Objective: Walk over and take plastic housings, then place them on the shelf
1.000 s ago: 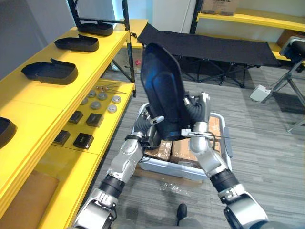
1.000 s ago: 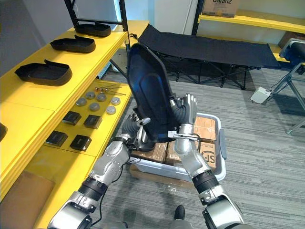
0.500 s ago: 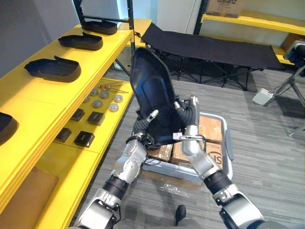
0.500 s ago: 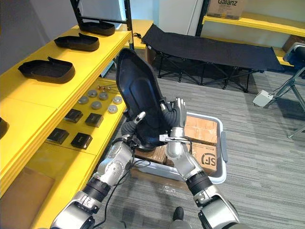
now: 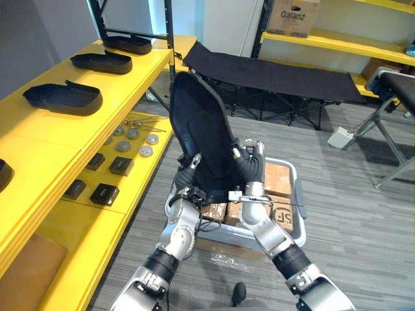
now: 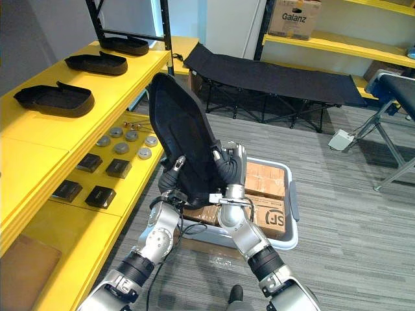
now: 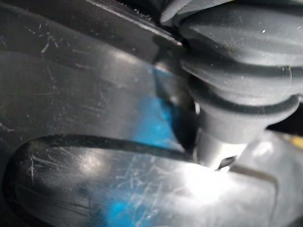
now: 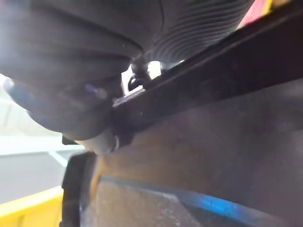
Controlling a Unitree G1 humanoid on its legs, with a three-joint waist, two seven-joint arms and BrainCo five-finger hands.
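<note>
Held item: black plastic housing [image 5: 201,136], upright at the centre of the frame, clear of the shelf, above the tote
Left hand [image 5: 192,163]: thumb hooked over the housing's front face near its lower edge, gripping it; the fingers behind it are hidden
Right hand [image 5: 257,155]: fingers curled closed around the housing's right edge, gripping it
Grey tote [image 5: 298,194]: on the carpet at lower centre, just behind the hands; holds brown cardboard boxes [image 5: 279,181] packed side by side
Yellow shelf [image 5: 39,136]: left side of the frame; three more shelf housings [image 5: 63,97] in a row towards the upper left, well apart from each other, and part of a fourth at the left edge
Lower shelf level: round metal discs [image 5: 133,134] in a cluster, small black boxes [image 5: 104,193] below them in the frame
Background: black folding cot [image 5: 279,71] at upper centre; a carton [image 5: 288,16] on the far shelf, upper right
Versus 0.5 s ago: whole picture has shifted, so the camera moved; same two-handed hold, housing still upright; more of the tote shows at right of the arms
</note>
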